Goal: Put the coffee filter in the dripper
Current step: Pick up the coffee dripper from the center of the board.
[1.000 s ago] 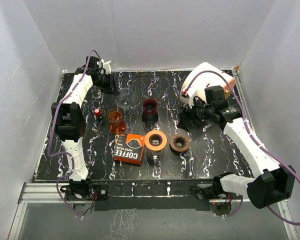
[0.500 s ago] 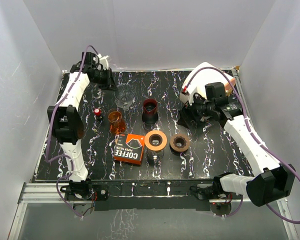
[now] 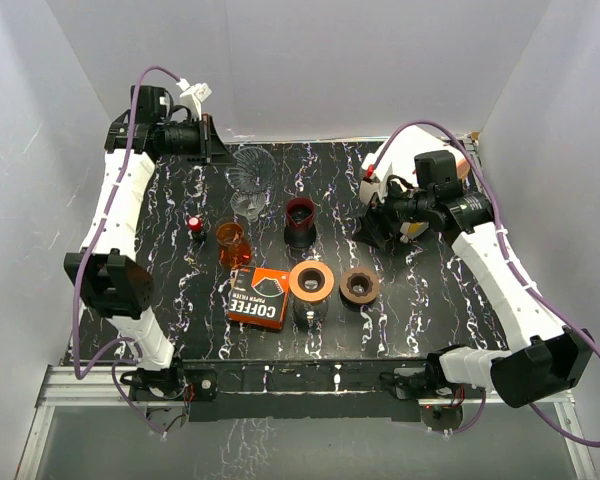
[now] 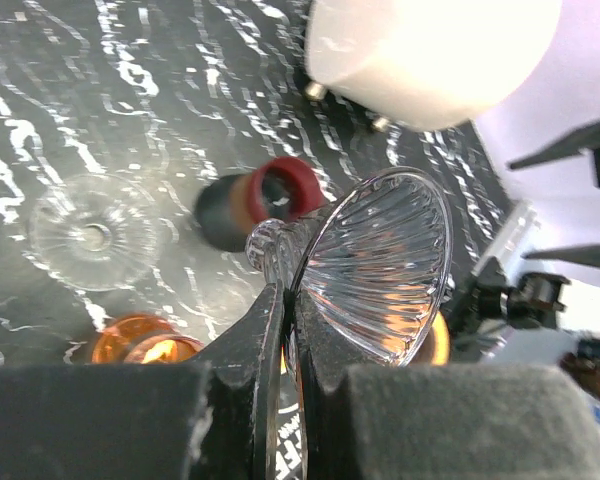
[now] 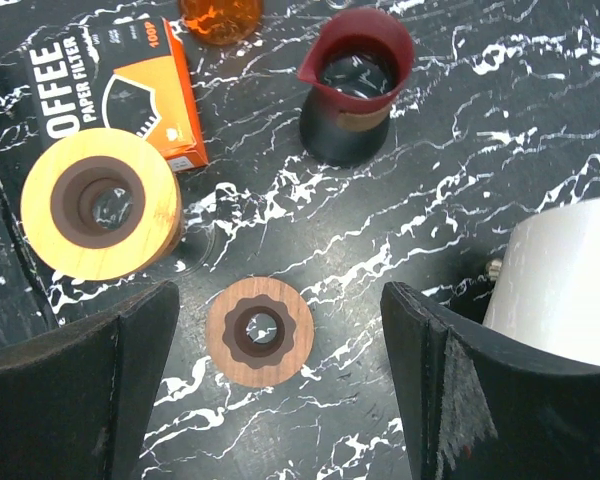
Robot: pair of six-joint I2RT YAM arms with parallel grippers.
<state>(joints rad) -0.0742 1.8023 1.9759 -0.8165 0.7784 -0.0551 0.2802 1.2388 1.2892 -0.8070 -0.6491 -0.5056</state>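
Note:
My left gripper [image 3: 226, 158] is shut on the rim of the clear ribbed glass dripper [image 3: 250, 166], holding it tilted in the air over the back left of the table. In the left wrist view the fingertips [image 4: 288, 295] pinch the dripper [image 4: 380, 260] wall. An orange box of paper coffee filters [image 3: 258, 297] lies shut at the front; no loose coffee filter shows. My right gripper [image 3: 372, 232] hangs open, and in its wrist view [image 5: 280, 292] it stands above a brown wooden ring [image 5: 258, 332].
A clear glass base [image 3: 246, 204] stands under the dripper. Nearby are an orange glass [image 3: 232, 240], a red-rimmed black cup [image 3: 300, 220], a wooden-collared carafe [image 3: 310, 281], the wooden ring [image 3: 359, 285], a small red-capped item [image 3: 195, 224] and a white kettle [image 3: 408, 160].
The left arm has risen and swung back, lifting the dripper off the table. The right arm has lifted slightly and stayed open.

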